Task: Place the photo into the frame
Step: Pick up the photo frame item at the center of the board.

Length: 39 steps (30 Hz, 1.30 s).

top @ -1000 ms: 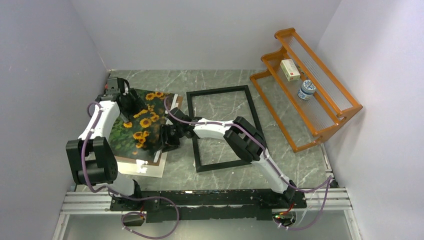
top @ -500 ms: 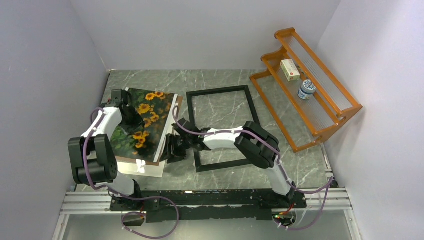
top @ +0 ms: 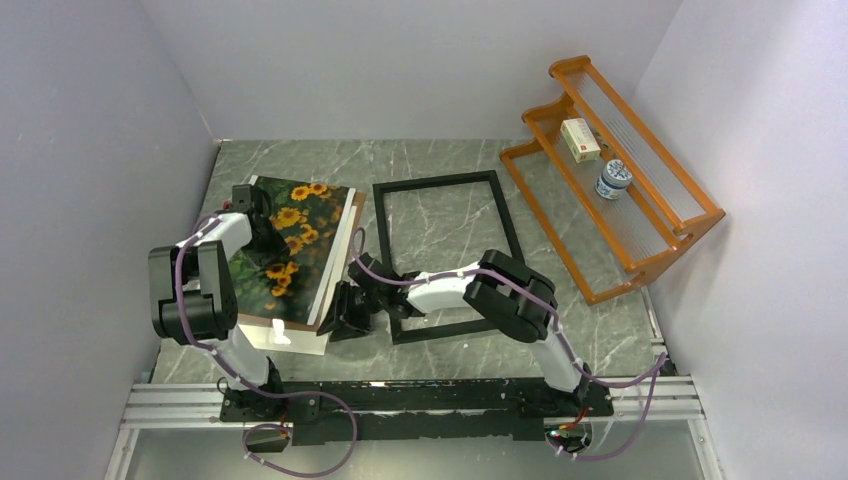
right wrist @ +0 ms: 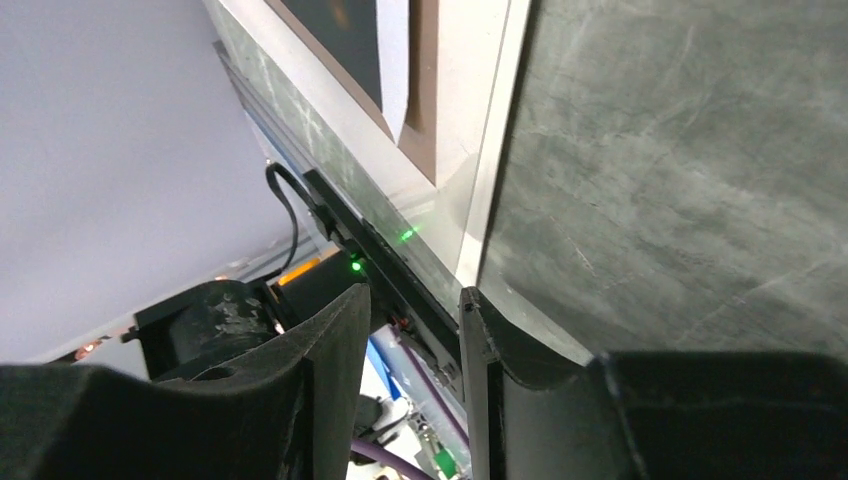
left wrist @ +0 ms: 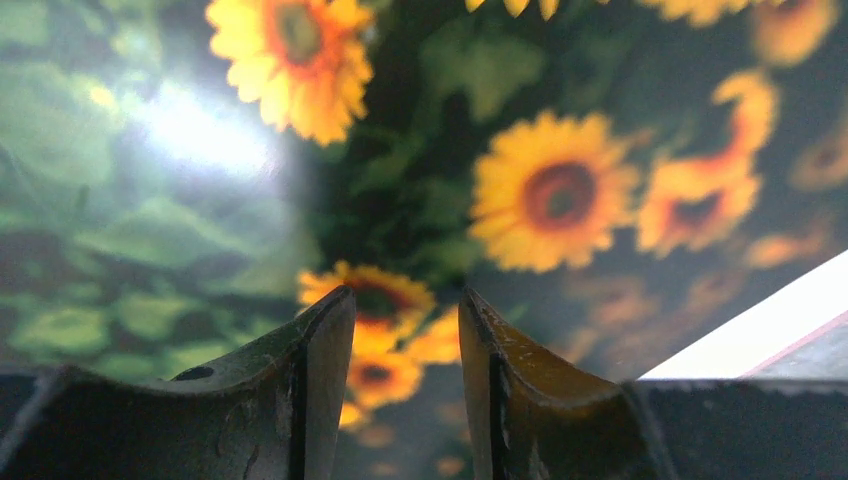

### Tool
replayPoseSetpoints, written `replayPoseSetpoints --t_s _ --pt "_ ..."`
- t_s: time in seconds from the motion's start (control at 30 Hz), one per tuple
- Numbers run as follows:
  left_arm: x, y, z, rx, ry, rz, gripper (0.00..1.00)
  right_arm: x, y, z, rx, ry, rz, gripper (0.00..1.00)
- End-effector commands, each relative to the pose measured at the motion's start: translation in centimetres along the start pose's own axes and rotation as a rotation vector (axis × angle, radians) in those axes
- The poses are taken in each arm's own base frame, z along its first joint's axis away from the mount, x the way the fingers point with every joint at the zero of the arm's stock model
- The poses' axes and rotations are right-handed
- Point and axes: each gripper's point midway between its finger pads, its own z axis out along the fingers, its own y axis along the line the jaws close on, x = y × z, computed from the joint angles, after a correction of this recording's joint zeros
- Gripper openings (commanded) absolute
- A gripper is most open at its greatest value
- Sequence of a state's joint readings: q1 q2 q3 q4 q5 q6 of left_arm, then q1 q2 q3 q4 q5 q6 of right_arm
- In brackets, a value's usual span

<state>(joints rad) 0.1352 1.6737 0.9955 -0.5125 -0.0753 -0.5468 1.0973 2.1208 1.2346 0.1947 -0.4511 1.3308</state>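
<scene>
The photo (top: pixel 290 250) of sunflowers lies at the table's left on a brown board and a white mat. In the left wrist view the photo (left wrist: pixel 560 190) fills the picture. My left gripper (top: pixel 262 222) is low over its middle, and the left gripper (left wrist: pixel 405 293) is open with nothing between its fingers. The black frame (top: pixel 435 180) lies flat just right of the stack, showing bare table through it. My right gripper (top: pixel 335 318) is low at the stack's near right edge. Its jaws (right wrist: pixel 415 290) stand open and empty beside the white mat (right wrist: pixel 470 80).
An orange wooden rack (top: pixel 620 200) stands at the far right with a white box (top: pixel 580 140) and a blue-white jar (top: pixel 613 180) on it. Walls close in the table on three sides. The brown board (right wrist: pixel 425 90) shows under the photo's edge.
My left gripper has moved from the photo's far left part toward its middle, jaws narrowing. The right gripper has slid along the stack's right edge toward the near side.
</scene>
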Motion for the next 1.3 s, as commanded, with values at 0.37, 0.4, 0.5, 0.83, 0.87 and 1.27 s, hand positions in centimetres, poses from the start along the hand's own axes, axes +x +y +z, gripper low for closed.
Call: replayPoseSetpoints --t_s 0.37,0.4,0.5,0.83,0.87,1.27 --pt "1.0 -0.7 1.9 0.020 0.095 0.021 0.45 0.7 0.4 1.7 -0.021 0.005 0.043 0.42" --pt "1.0 -0.7 2.0 0.020 0.096 0.017 0.45 0.5 0.4 1.8 -0.017 0.002 0.036 0.41" --pt "1.2 -0.6 2.1 0.018 0.101 0.022 0.44 0.2 0.4 1.9 -0.009 -0.011 0.020 0.36" --pt "1.8 -0.1 2.2 0.004 0.110 0.029 0.43 -0.1 -0.2 2.3 -0.008 -0.021 0.015 0.29" --pt "1.8 -0.1 2.2 0.003 0.112 0.027 0.43 -0.2 -0.1 2.3 -0.010 -0.026 0.011 0.27" --pt "2.5 0.2 2.6 -0.006 0.129 0.026 0.41 -0.9 0.9 2.2 -0.104 -0.035 0.004 0.20"
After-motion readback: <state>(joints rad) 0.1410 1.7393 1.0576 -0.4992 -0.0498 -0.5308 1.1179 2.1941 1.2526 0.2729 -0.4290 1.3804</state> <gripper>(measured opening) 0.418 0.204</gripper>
